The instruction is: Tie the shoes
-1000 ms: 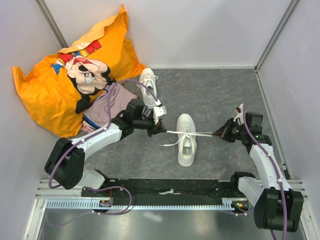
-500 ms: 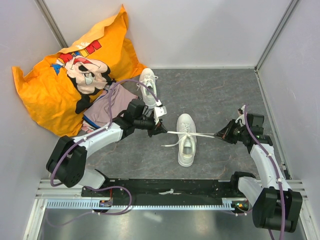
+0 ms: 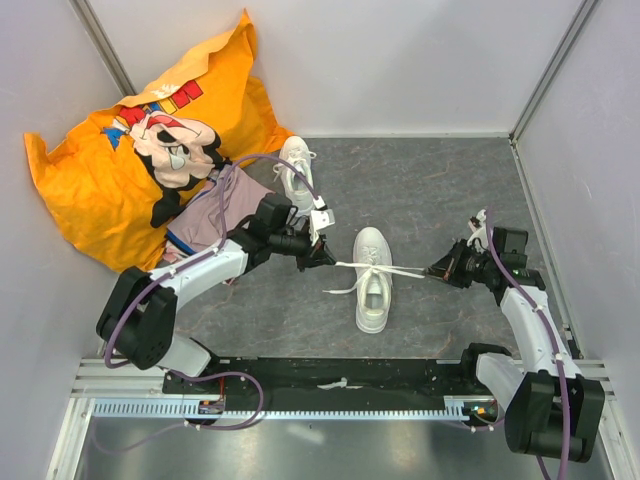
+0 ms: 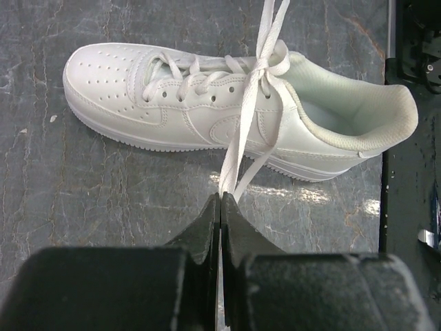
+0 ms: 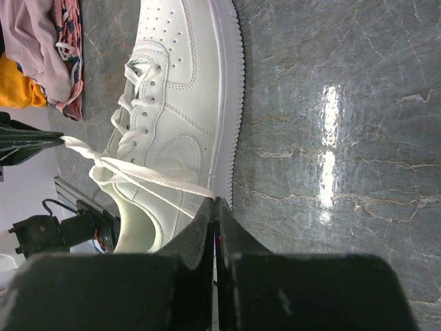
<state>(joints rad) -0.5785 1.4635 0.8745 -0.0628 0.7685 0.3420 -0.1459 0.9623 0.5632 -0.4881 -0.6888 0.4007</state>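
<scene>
A white sneaker [image 3: 372, 280] lies in the middle of the grey floor, toe pointing away from the arms. It also shows in the left wrist view [image 4: 207, 110] and the right wrist view [image 5: 179, 124]. Its laces [image 3: 385, 268] are stretched sideways from a knot. My left gripper [image 3: 326, 258] is shut on a lace loop [image 4: 238, 148] left of the shoe. My right gripper [image 3: 434, 270] is shut on the other loop [image 5: 158, 176] to the right. The second white sneaker [image 3: 296, 172] lies farther back beside the left arm.
An orange cartoon-print pillow [image 3: 130, 160] fills the back left corner. A pinkish-purple folded garment [image 3: 215, 215] lies under the left arm. Grey walls close in the left, back and right. A black rail [image 3: 330, 378] runs along the near edge.
The left gripper has stayed nearly still, still holding its lace. The right gripper has stayed nearly still. The laces remain taut.
</scene>
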